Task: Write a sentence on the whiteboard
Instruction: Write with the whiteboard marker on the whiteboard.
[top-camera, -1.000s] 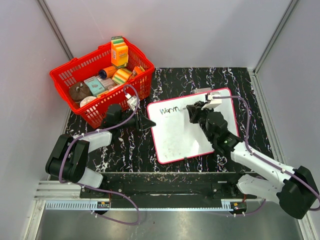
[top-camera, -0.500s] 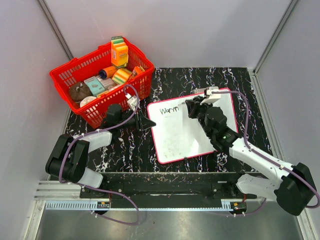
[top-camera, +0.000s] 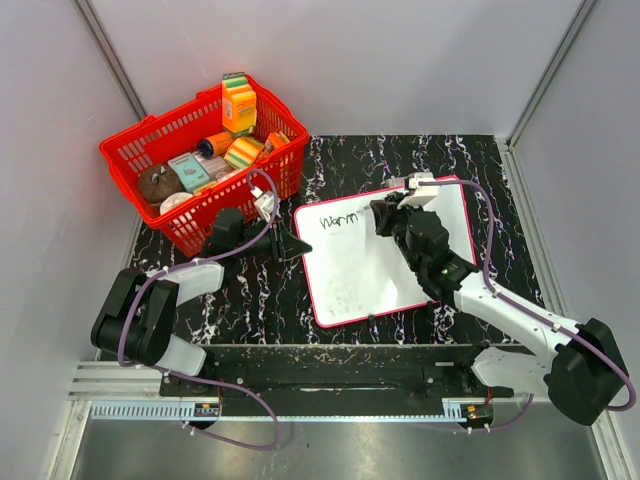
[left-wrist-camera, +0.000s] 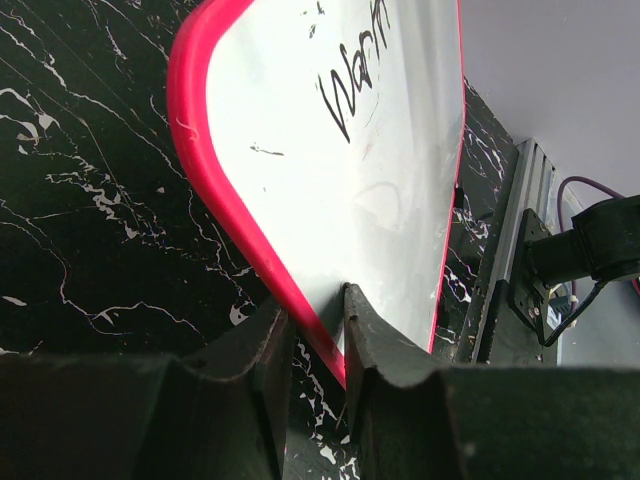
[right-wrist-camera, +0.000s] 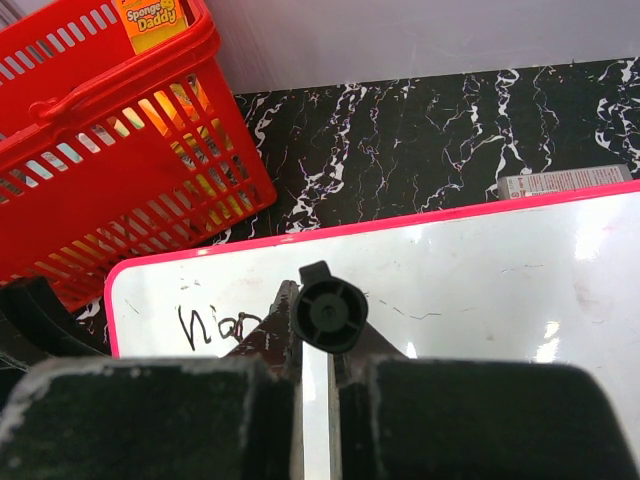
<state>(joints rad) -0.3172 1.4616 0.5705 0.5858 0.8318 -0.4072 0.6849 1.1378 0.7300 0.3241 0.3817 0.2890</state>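
Observation:
The whiteboard (top-camera: 370, 265), white with a red-pink frame, stands at a slant on the black marbled table. "Warm" is written in black near its top left (top-camera: 338, 218). My left gripper (top-camera: 296, 247) is shut on the board's left frame edge; in the left wrist view its fingers (left-wrist-camera: 375, 345) pinch the pink frame (left-wrist-camera: 230, 210). My right gripper (top-camera: 383, 213) is shut on a black marker (right-wrist-camera: 329, 312), held nearly level toward the board just right of the writing. The marker's tip is hidden. The board also shows in the right wrist view (right-wrist-camera: 480, 270).
A red basket (top-camera: 180, 180) with a carton, sponges and other goods stands at the back left, close to the board's corner. A small grey-white object (right-wrist-camera: 562, 181) lies behind the board's far edge. Grey walls enclose the table.
My right gripper with the marker has moved a little toward the board's top edge and turned slightly. The left gripper and the board have not moved. The writing looks the same.

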